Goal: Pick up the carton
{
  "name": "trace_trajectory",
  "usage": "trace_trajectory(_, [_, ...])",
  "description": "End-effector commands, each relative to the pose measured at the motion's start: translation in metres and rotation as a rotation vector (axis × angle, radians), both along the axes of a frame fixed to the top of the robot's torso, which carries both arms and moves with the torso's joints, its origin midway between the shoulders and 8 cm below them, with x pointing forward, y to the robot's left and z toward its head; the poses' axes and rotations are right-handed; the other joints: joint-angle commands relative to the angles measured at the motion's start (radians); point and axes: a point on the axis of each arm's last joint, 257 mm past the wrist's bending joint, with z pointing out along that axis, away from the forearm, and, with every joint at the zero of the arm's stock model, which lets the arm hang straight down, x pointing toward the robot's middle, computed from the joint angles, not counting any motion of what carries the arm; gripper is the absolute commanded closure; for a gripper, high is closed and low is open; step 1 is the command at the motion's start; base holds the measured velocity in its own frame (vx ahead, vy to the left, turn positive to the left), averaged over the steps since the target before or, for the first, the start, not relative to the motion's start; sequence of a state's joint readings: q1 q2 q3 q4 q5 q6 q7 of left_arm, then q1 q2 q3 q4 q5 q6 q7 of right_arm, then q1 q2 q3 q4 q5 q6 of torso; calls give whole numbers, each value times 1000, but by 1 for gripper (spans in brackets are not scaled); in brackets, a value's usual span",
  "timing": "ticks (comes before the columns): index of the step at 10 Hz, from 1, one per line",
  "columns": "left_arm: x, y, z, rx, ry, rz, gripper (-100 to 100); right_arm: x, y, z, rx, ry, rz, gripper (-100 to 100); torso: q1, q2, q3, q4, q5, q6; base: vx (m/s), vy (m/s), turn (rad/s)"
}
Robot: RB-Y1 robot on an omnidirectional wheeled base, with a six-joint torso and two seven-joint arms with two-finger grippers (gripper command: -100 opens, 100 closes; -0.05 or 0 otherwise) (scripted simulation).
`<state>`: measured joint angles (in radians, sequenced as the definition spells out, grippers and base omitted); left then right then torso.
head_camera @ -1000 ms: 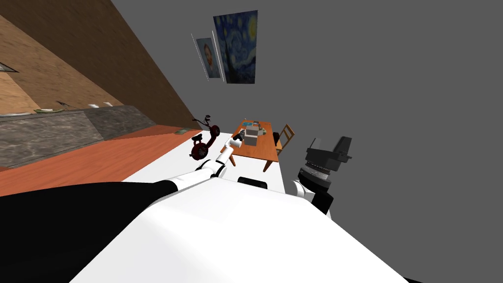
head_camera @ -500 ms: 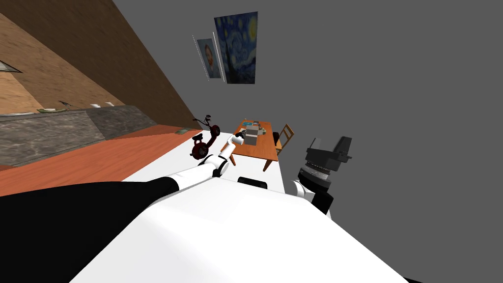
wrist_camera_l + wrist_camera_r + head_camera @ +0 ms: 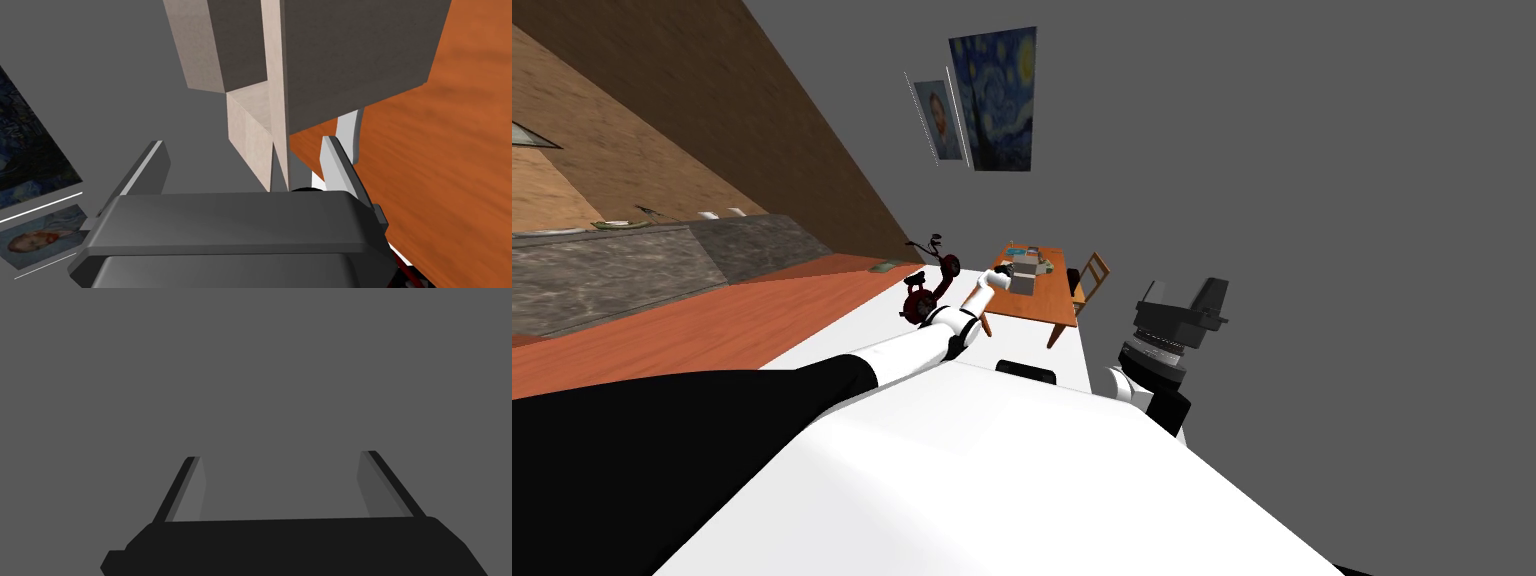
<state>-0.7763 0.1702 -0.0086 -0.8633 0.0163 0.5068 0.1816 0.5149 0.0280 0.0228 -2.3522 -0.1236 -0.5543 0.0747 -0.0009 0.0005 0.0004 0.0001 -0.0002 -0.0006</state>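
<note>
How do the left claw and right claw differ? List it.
The left claw is at the carton over the orange table; the right claw is raised at the robot's side. A carton flap stands inside the left claw; the right claw is empty. Both are open.

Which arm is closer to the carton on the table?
Left. The left gripper is at the carton, open around its edge; the right gripper is open, off to the side, far from it.

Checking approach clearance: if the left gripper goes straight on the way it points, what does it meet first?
The grey and beige box-shaped carton: its beige edge stands between the open fingers of the left gripper, seemingly very close, though depth is unclear.
</note>
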Motion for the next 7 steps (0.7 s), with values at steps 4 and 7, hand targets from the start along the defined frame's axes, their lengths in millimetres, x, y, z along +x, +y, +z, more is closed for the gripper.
trace_trajectory(4, [6, -4, -1, -7, 98, 22, -100, 0, 0, 0, 0, 0, 0, 0, 0, 0, 0, 0, 0, 0, -5, -17, 0])
trace_trajectory(7, [5, -5, -6, -14, 157, 38, -100, 0, 0, 0, 0, 0, 0, 0, -1, -2, -1, 0, 0, 0, 18, -23, -5])
